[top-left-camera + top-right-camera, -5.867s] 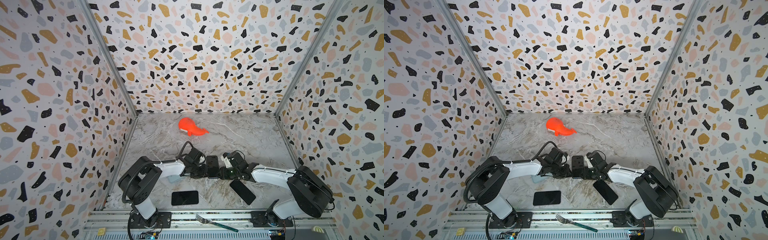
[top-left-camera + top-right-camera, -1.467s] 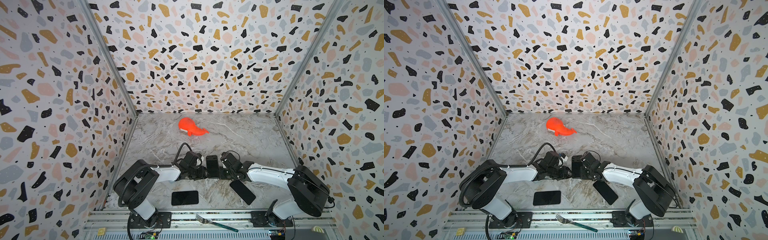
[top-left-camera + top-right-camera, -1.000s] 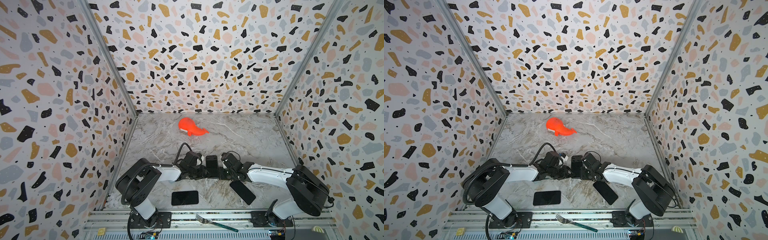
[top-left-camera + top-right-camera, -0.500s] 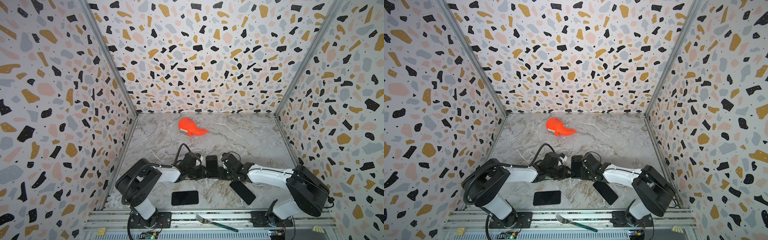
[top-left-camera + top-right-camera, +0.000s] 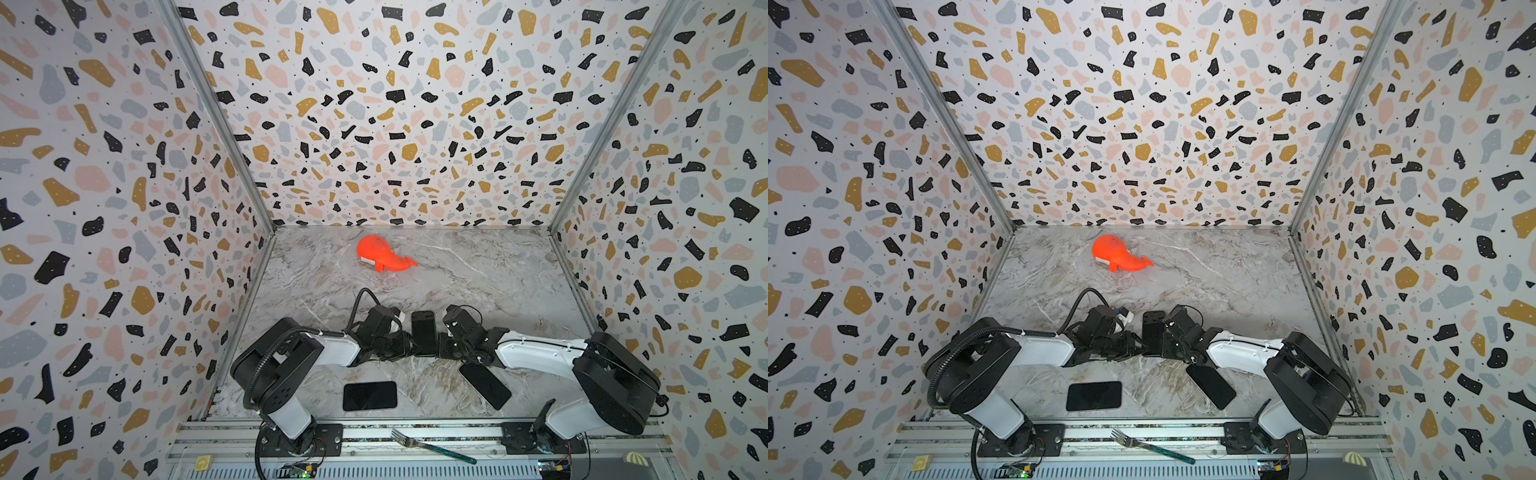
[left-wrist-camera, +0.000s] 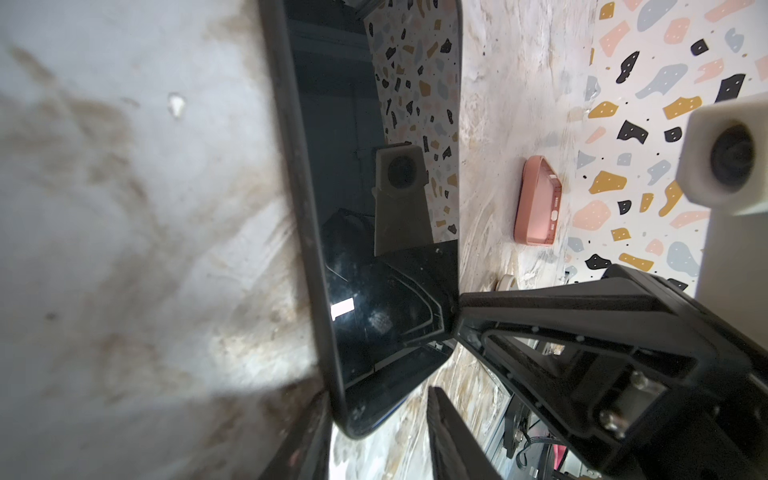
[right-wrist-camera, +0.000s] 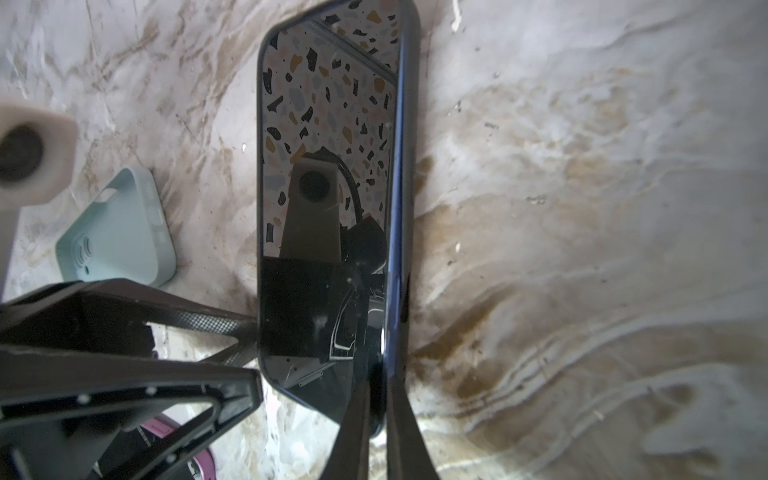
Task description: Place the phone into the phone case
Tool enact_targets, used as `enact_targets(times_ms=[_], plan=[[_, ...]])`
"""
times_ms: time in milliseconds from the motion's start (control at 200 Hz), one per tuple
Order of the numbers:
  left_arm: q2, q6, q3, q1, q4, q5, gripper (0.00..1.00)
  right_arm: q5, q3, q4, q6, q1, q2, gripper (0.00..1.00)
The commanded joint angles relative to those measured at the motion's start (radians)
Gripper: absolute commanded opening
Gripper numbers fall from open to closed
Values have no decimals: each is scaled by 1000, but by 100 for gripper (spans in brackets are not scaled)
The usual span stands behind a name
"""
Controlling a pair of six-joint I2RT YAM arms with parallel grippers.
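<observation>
One phone [image 5: 424, 334] lies mid-table [image 5: 478, 282], between the two arms. Its rim near a corner is pinched tight by the right gripper [image 7: 382, 415]. The left gripper [image 6: 378, 399] has its fingers [image 6: 453, 436] apart on either side of the phone's near end; I cannot tell whether they clamp it. A pink case [image 6: 538, 203] and a teal case [image 7: 116, 232] lie on the table nearby. An orange whale [image 5: 380, 255] sits near the back wall, and a fork [image 5: 432, 445] lies on the front rail.
</observation>
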Motion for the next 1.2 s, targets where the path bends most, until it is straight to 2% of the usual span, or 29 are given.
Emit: enact_targets(times_ms=[0, 130, 225, 355, 766, 1196], plan=[[45, -13, -25, -32, 10, 14, 41, -158, -31, 17, 2, 47, 88, 10], [9, 8, -26, -21, -55, -11, 42, -37, 19, -121, -45, 19, -25, 12], [-15, 70, -21, -11, -127, -39, 43, 53, 32, -185, -58, 2, -112, 14], [-28, 98, -13, -7, -184, -61, 43, 78, 28, -187, -61, -6, -157, 21], [-2, 76, -29, -10, -136, -51, 43, -6, 1, -72, -45, -7, -70, 24], [41, 51, -46, -10, -57, -23, 41, -83, -48, 19, -18, -8, -16, 17]])
